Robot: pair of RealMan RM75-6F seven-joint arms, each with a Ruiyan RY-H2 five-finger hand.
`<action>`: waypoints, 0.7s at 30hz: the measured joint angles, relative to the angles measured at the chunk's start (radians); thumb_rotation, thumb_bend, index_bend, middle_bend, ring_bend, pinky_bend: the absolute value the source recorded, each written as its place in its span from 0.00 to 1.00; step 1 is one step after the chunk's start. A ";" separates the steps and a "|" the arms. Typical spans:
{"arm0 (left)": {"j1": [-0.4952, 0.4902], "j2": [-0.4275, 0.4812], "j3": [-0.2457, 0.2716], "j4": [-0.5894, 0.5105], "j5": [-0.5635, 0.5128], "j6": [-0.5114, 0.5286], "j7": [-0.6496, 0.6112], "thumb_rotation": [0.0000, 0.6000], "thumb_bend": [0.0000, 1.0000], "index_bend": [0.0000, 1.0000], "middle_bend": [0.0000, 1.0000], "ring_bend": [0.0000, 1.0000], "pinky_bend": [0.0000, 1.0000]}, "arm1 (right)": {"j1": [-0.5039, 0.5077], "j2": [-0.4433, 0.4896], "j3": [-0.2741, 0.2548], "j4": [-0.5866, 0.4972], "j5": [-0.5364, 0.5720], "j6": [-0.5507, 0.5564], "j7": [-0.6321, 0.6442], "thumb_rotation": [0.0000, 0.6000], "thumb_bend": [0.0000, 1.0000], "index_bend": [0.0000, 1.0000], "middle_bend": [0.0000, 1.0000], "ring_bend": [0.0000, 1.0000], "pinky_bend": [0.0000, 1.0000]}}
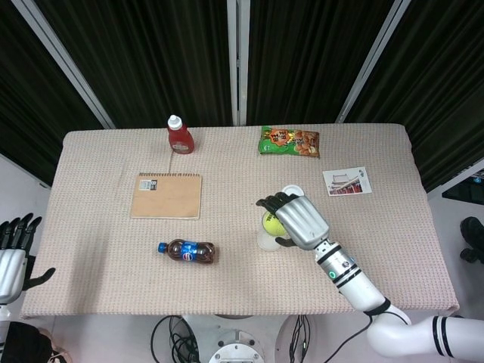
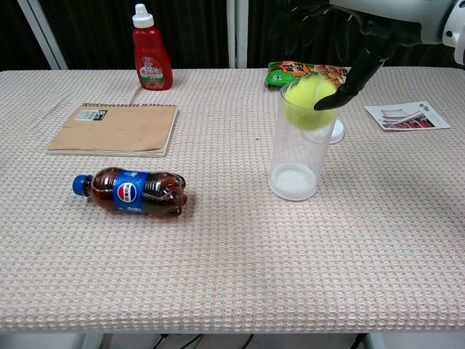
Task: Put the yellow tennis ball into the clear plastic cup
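Note:
The yellow tennis ball (image 1: 271, 222) (image 2: 308, 102) sits in the mouth of the clear plastic cup (image 2: 294, 160) (image 1: 264, 241), which stands upright right of the table's middle. My right hand (image 1: 299, 219) (image 2: 374, 25) hovers just over the cup with its fingers spread. Its thumb reaches down beside the ball, and I see no grip on the ball. My left hand (image 1: 11, 257) hangs off the table's left edge with its fingers apart and nothing in it.
A cola bottle (image 2: 134, 193) lies on its side left of the cup. A notebook (image 2: 116, 129) and a red sauce bottle (image 2: 151, 58) are further back left. A snack bag (image 1: 290, 141), a white lid (image 2: 332, 131) and a card (image 1: 347, 181) lie behind and right of the cup.

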 measured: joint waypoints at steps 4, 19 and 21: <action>0.000 0.002 -0.001 -0.001 0.000 0.001 0.002 1.00 0.12 0.00 0.00 0.00 0.01 | -0.002 0.006 -0.002 -0.004 -0.009 0.015 0.009 1.00 0.01 0.21 0.27 0.24 0.45; 0.001 0.010 -0.007 -0.014 0.031 0.031 0.016 1.00 0.12 0.00 0.00 0.00 0.01 | -0.314 0.141 -0.157 0.048 -0.175 0.368 0.050 1.00 0.06 0.00 0.00 0.00 0.00; 0.000 0.007 -0.008 -0.012 0.030 0.030 0.020 1.00 0.12 0.00 0.00 0.00 0.01 | -0.369 0.152 -0.175 0.105 -0.157 0.400 0.102 1.00 0.06 0.00 0.00 0.00 0.00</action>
